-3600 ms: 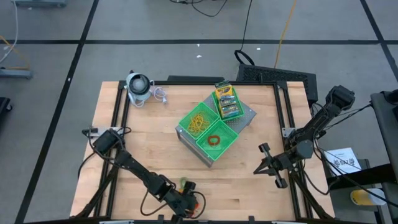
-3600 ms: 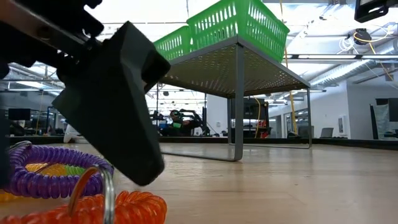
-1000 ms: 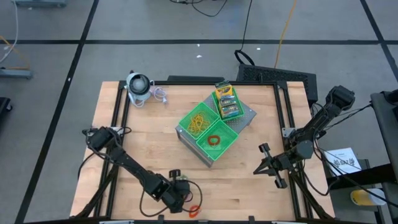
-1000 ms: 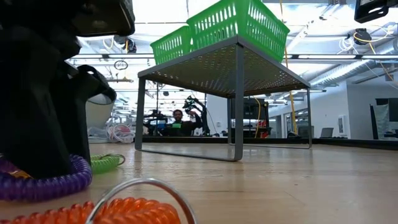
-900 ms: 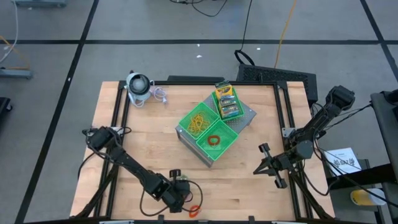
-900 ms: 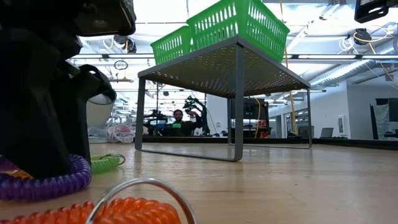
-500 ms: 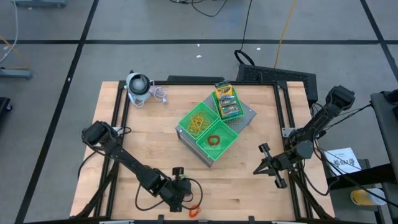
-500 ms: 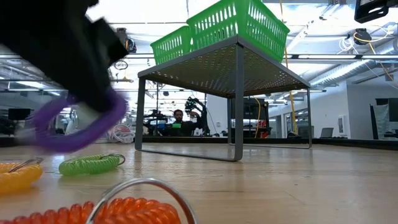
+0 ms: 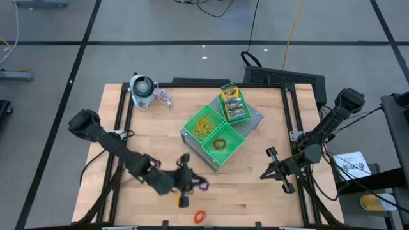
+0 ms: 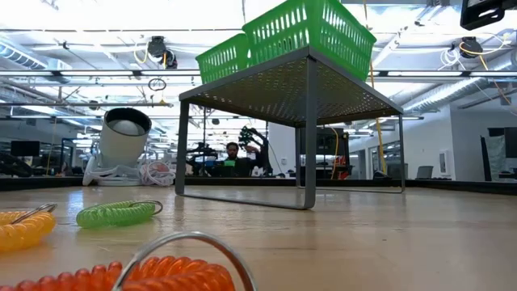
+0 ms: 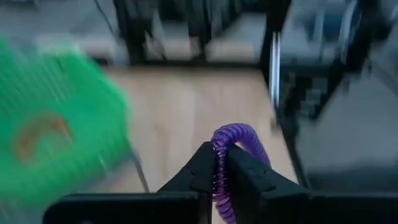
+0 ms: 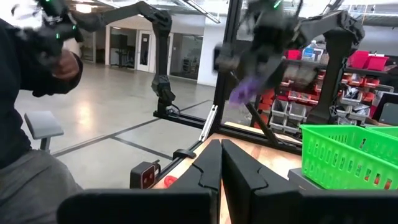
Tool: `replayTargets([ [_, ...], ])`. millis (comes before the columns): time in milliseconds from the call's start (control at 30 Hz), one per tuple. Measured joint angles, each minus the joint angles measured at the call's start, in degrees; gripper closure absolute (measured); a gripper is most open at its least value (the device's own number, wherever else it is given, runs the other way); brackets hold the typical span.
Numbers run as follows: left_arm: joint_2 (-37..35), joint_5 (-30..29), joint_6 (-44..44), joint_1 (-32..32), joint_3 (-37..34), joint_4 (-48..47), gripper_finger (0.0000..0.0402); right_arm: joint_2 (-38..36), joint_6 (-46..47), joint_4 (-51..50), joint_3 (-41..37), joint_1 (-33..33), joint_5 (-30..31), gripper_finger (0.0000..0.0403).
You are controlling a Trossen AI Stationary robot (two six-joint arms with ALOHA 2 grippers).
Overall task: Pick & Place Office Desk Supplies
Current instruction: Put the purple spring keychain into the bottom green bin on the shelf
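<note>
The left gripper [image 9: 193,184] is clenched on a purple coil ring [image 11: 231,155], and in the left wrist view the 2 dark fingers [image 11: 198,168] press the ring from both sides with almost no gap between them. The ring stands up between the fingers and its upper loop is free above them. In the high view the left arm reaches high from the desk's left edge toward the middle of the front part, and the gripper with the ring [image 9: 202,186] is just in front of the green trays [image 9: 238,142], above the desk [image 9: 147,137]. The right gripper [image 9: 271,167] waits near the right edge of the desk, and in the right wrist view its fingers [image 12: 209,168] are closed together with nothing between them. On the desk near the front edge lie an orange coil ring [image 9: 200,216] and a yellow-orange coil ring [image 9: 183,201]; the low view also shows a green coil ring [image 10: 115,213] beside the yellow one [image 10: 23,228]. In the trays, 1 holds tan rubber bands [image 9: 204,124], 1 holds a red ring [image 9: 220,143], and 1 holds the card boxes [image 9: 233,103]. A grey-white round gadget [image 9: 142,89] stands at the far left corner.
</note>
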Motion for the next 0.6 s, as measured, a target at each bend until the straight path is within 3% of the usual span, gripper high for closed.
replayTargets([
  [133, -2.82, -1.44, 9.52, 3.09, 0.09, 8.89, 0.0383, 0.00, 0.00, 0.00, 0.00, 0.00, 0.04, 0.0403],
  [300, -2.60, 1.40, 14.98, 9.45, 0.09, 16.30, 0.0382, 0.02, 0.00, -0.07, 0.00, 0.00, 0.08, 0.0403],
  [600, -1.66, 6.09, 9.87, 19.61, 0.07, 10.43, 0.0371, 0.02, 0.00, -0.02, -0.02, 0.02, -0.03, 0.0403],
])
